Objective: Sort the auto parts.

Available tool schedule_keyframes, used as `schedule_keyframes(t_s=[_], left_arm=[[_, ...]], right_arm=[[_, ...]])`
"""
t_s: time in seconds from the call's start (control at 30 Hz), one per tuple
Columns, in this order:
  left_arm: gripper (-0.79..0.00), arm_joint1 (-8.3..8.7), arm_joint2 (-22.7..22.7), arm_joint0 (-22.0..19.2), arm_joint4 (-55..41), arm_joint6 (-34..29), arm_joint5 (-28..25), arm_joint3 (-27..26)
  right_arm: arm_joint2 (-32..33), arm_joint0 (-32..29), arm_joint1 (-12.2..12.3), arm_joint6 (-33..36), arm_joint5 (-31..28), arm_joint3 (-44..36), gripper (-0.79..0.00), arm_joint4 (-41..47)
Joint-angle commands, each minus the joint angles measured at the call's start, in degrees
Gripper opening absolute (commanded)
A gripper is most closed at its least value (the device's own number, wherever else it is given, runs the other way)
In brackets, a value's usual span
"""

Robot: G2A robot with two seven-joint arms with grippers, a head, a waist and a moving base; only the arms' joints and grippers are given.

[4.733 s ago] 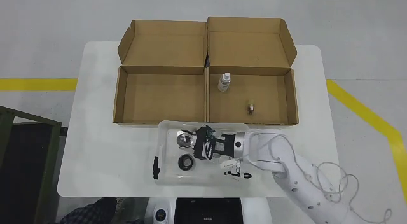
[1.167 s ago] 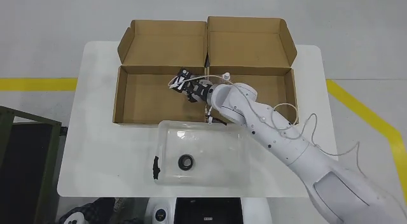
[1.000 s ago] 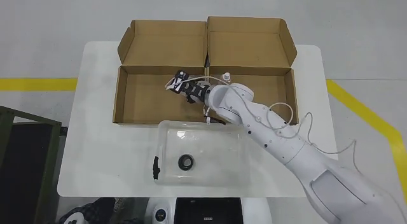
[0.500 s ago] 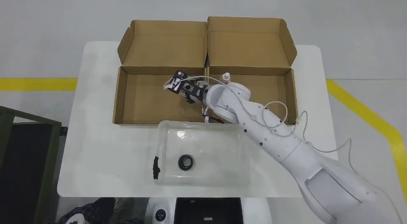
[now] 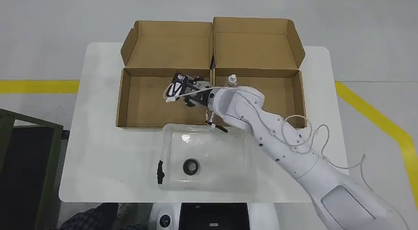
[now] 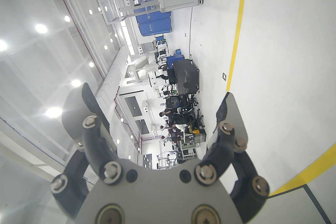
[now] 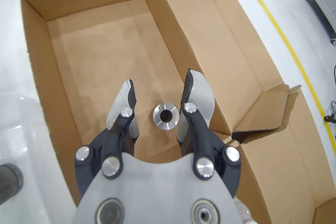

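Two open cardboard boxes stand side by side on the white table [image 5: 104, 132] in your top view. The right gripper [image 5: 175, 90] hangs over the left box [image 5: 140, 99], near the wall it shares with the right box [image 5: 281, 96]. A white bottle [image 5: 230, 81] stands in the right box, just beside the arm. Nearer the robot, a clear tray [image 5: 225, 164] holds a black ring [image 5: 191, 165].

From the left wrist view you see the left gripper [image 6: 157, 104] with its fingers spread wide and nothing between them, aimed out at the hall floor and its yellow line [image 6: 237, 25].

From the right wrist view you look down into the left box [image 7: 34, 33]. The right gripper [image 7: 160, 82] has its fingers parted, and the metal bushing [image 7: 166, 116] stands bore-up on the box floor between them. A narrow gap shows on each side of it, so the fingers are not clamping it.
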Motion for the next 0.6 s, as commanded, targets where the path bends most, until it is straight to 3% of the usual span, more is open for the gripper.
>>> schedule_keyframes(t_s=[0.0, 0.23, 0.57], left_arm=[[0.0, 0.0, 0.0, 0.0, 0.0, 0.0, 0.0, 0.0], [0.0, 0.0, 0.0, 0.0, 0.0, 0.0, 0.0, 0.0], [0.0, 0.0, 0.0, 0.0, 0.0, 0.0, 0.0, 0.0]], right_arm=[[1.6, -2.8, 0.9, 0.6, -1.6, -4.4, -0.449, -0.9], [5.4, -13.1, 3.5, 0.5, -7.9, -16.5, -0.446, -2.6], [9.3, -26.7, 6.7, -1.1, -15.4, -27.2, -0.443, -8.5]])
